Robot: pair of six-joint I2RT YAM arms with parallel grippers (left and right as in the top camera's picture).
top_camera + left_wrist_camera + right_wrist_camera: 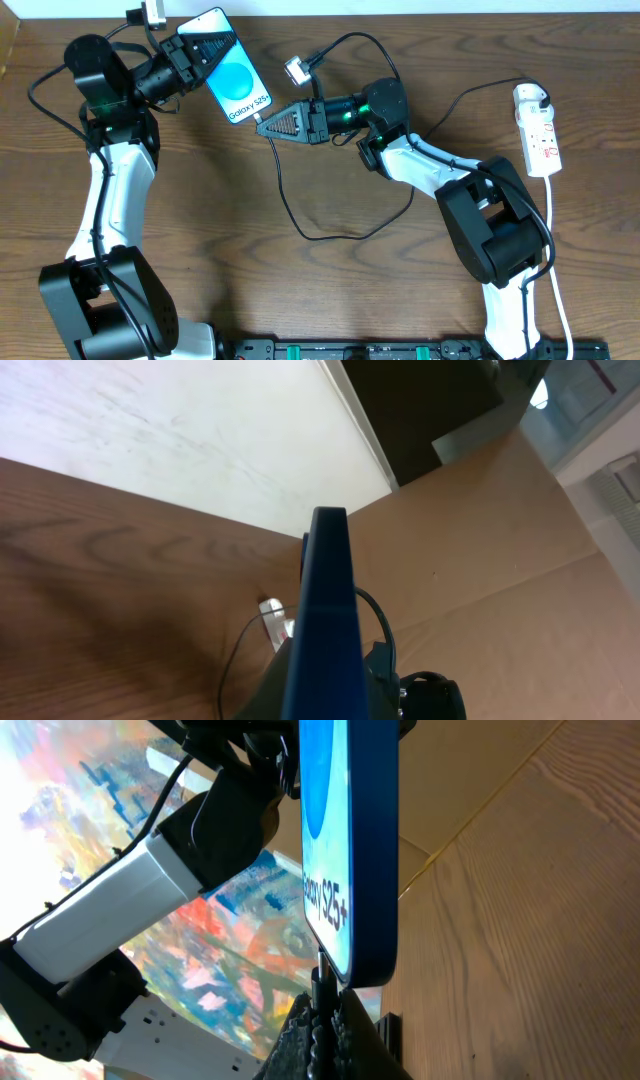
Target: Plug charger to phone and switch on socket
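Observation:
My left gripper point(203, 50) is shut on the top end of the phone point(234, 78) and holds it tilted above the table, its blue screen with "Galaxy S25" facing up. The phone shows edge-on in the left wrist view point(325, 620) and at a slant in the right wrist view point(350, 840). My right gripper point(272, 122) is shut on the charger's plug tip point(321, 978), which sits against the phone's bottom edge. The thin black cable point(290, 212) loops over the table to the white adapter point(296, 69). The socket point(538, 128) lies at the far right.
The table is brown wood point(400, 260). The socket's white lead point(556, 250) runs down the right side past the right arm's base point(495, 235). The left arm's base point(100, 300) stands at the lower left. A wall edge and a cardboard panel point(480, 560) lie beyond the phone.

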